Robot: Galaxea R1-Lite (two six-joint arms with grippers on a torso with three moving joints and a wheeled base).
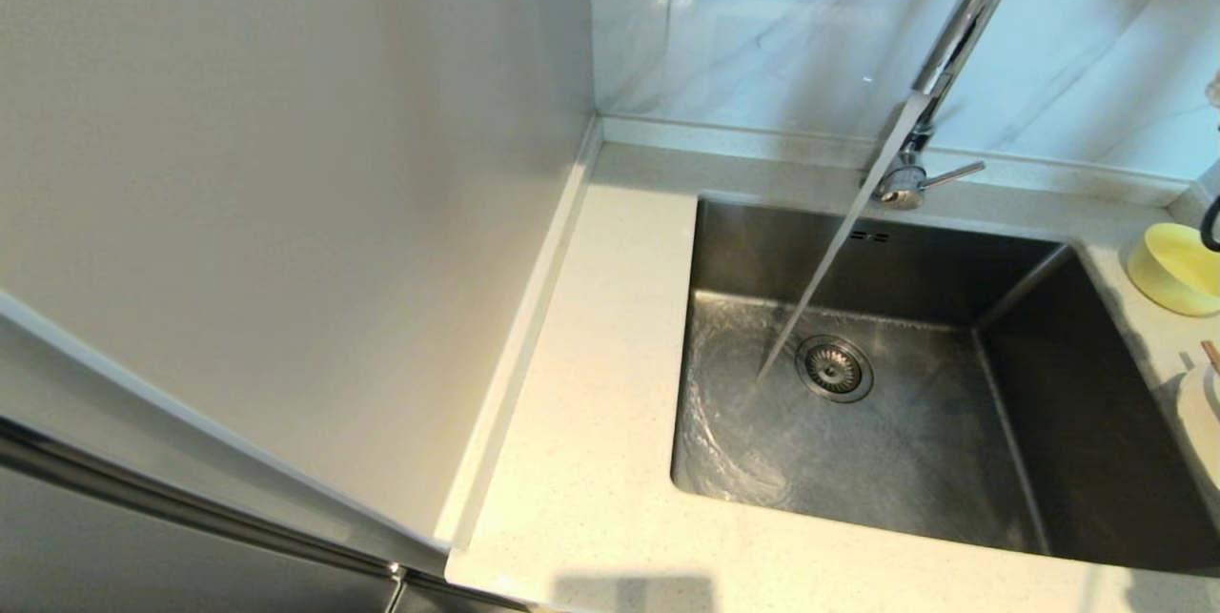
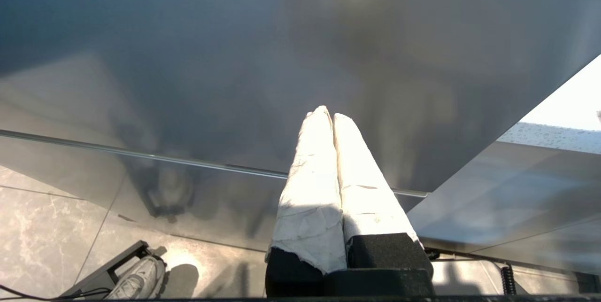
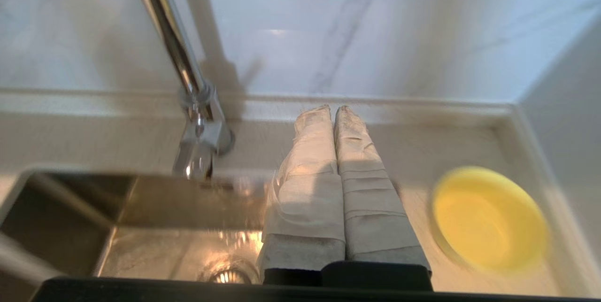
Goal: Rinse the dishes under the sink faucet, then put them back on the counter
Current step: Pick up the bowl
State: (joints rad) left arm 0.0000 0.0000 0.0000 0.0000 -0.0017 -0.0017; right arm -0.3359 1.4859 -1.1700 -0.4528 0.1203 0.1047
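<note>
One tall chrome gooseneck faucet (image 1: 953, 51), running; stream lands beside the round drain strainer (image 1: 834, 368) of the square stainless steel sink (image 1: 1077, 422). One small pale-yellow round bowl (image 1: 1177, 268) on the off-white speckled worktop (image 1: 591, 403), right of the sink. Right tool (image 3: 332, 110): tape-wrapped fingers pressed together, empty, above the sink's rear rim between faucet and bowl. Left tool (image 2: 327, 113): fingers together, empty, facing a grey cabinet panel (image 2: 188, 58).
</note>
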